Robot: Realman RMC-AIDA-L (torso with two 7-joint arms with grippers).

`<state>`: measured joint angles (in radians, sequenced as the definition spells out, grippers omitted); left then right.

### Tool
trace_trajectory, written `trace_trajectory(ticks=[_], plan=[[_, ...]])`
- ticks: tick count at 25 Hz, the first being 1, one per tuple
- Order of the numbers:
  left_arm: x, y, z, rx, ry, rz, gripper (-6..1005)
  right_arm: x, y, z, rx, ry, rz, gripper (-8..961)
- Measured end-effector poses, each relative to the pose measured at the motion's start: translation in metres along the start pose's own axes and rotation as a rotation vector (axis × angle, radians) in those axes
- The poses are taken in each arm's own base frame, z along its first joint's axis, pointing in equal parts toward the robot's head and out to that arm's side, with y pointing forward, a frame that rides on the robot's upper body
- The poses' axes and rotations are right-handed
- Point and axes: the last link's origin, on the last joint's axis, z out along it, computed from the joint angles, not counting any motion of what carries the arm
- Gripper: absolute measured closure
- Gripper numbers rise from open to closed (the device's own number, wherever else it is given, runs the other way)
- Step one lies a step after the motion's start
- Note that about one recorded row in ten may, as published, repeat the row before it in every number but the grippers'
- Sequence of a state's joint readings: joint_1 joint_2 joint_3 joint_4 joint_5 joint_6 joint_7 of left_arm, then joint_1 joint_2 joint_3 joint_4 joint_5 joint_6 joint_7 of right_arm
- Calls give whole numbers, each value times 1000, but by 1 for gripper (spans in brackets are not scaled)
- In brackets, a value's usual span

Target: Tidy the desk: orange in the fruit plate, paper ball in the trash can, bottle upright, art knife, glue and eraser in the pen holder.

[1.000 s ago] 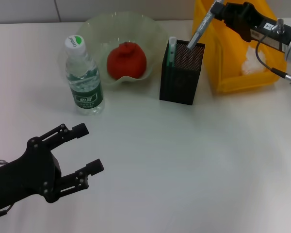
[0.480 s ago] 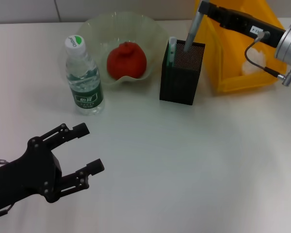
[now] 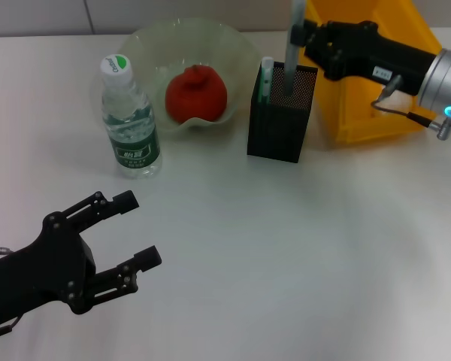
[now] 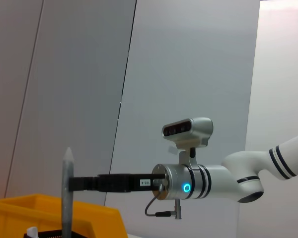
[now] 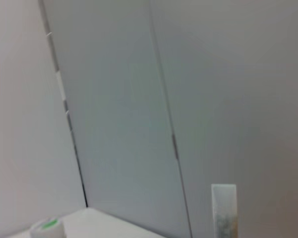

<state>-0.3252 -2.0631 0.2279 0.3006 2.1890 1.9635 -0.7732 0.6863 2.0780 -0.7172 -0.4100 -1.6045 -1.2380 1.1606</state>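
Note:
My right gripper (image 3: 307, 35) reaches in from the right at the back and is shut on the grey art knife (image 3: 293, 41). It holds the knife upright with its lower end inside the black mesh pen holder (image 3: 279, 120). A green-and-white glue stick (image 3: 266, 77) stands in the holder. The left wrist view also shows the knife (image 4: 67, 194) held by that gripper (image 4: 78, 183). The orange (image 3: 196, 92) lies in the glass fruit plate (image 3: 237, 47). The bottle (image 3: 129, 116) stands upright. My left gripper (image 3: 139, 229) is open and empty at the front left. The eraser is out of view, and the paper ball shows partly in the trash can.
The yellow trash can (image 3: 372, 120) stands right of the pen holder, partly behind my right arm. The bottle's green cap (image 5: 47, 225) shows low in the right wrist view. The white table (image 3: 286, 256) stretches across the front.
My right gripper has swung the knife from tilted to upright and lowered its end into the pen holder. The right arm now covers part of the trash can's inside. The left arm has not moved.

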Motion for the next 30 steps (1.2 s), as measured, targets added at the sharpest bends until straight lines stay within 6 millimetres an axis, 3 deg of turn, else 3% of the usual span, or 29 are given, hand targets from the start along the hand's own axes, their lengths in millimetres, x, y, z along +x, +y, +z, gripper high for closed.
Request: trace_trajectory(ticks=[5, 30], plan=[[0, 0, 0, -1, 2, -1, 198, 3, 4, 1, -14, 11, -95, 780], [1, 1, 0, -3, 10, -3, 198, 5, 6, -5, -26, 3, -151, 697]])
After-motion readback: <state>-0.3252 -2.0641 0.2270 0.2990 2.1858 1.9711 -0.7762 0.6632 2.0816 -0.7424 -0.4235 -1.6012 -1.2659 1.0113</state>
